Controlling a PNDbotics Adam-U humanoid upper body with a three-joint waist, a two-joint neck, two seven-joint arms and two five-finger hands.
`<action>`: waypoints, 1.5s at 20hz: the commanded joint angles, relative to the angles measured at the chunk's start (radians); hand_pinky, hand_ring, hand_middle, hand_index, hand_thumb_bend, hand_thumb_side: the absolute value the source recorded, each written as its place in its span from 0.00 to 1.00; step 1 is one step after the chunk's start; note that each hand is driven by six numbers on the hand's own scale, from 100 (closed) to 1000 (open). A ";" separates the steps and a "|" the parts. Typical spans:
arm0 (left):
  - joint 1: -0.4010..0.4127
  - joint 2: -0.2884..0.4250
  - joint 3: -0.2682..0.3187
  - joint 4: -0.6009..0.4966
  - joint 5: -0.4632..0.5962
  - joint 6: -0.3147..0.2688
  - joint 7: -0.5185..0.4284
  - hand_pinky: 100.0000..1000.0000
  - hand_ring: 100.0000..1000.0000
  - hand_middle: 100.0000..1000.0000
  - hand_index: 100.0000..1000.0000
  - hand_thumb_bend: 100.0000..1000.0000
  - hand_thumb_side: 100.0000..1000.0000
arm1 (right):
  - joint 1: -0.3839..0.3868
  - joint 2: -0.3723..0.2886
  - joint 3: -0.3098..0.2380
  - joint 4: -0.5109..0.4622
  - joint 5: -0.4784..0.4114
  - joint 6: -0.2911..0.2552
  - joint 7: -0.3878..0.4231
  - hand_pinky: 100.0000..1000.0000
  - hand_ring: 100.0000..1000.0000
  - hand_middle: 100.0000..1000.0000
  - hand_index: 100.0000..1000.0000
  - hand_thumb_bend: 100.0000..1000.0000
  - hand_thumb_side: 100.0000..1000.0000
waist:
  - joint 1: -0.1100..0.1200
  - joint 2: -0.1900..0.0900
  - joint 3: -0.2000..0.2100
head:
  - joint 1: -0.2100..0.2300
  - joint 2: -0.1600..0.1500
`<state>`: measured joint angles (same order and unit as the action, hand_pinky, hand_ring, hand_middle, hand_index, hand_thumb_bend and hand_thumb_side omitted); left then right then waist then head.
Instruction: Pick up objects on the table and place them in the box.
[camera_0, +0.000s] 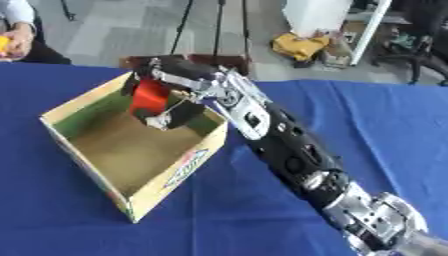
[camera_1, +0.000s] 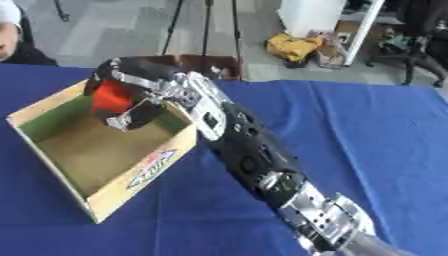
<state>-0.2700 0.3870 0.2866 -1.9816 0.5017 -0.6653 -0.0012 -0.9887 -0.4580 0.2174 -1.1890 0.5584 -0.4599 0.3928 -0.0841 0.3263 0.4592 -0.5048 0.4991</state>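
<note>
The right robot hand (camera_0: 179, 92) grips a red object (camera_0: 149, 97) over the box (camera_0: 87, 165); released now, it would drop onto the floor inside the box.

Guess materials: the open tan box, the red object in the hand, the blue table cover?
Open tan box: looks like matte cardboard, with thin flat walls and a printed side. Red object, held over the box by the right hand: smooth, possibly plastic; unclear. Blue table cover: seems matte cloth.
</note>
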 joint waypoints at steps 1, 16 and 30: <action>-0.015 0.015 0.001 -0.018 0.006 0.001 -0.006 0.46 0.71 0.82 0.88 0.00 0.87 | -0.024 0.003 0.001 0.023 0.033 -0.036 -0.014 0.29 0.30 0.54 0.74 0.00 0.00 | -0.013 -0.016 0.005 | -0.013 -0.014; -0.024 0.010 0.008 -0.018 0.003 0.008 -0.009 0.46 0.71 0.82 0.88 0.00 0.88 | 0.009 0.039 0.020 0.074 0.150 -0.149 -0.007 0.35 0.37 0.65 0.78 0.00 0.00 | -0.023 -0.004 0.001 | -0.012 -0.015; -0.021 0.005 0.009 -0.018 -0.001 0.014 -0.010 0.46 0.71 0.82 0.88 0.00 0.88 | 0.017 0.030 0.002 0.040 0.045 -0.226 0.076 0.71 0.72 0.88 0.88 0.53 0.48 | -0.019 -0.006 -0.006 | -0.021 -0.023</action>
<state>-0.2824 0.3777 0.2875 -1.9816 0.5021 -0.6543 -0.0111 -0.9570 -0.4089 0.2334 -1.1238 0.6280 -0.6751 0.4547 -0.0982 0.3274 0.4526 -0.5223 0.4900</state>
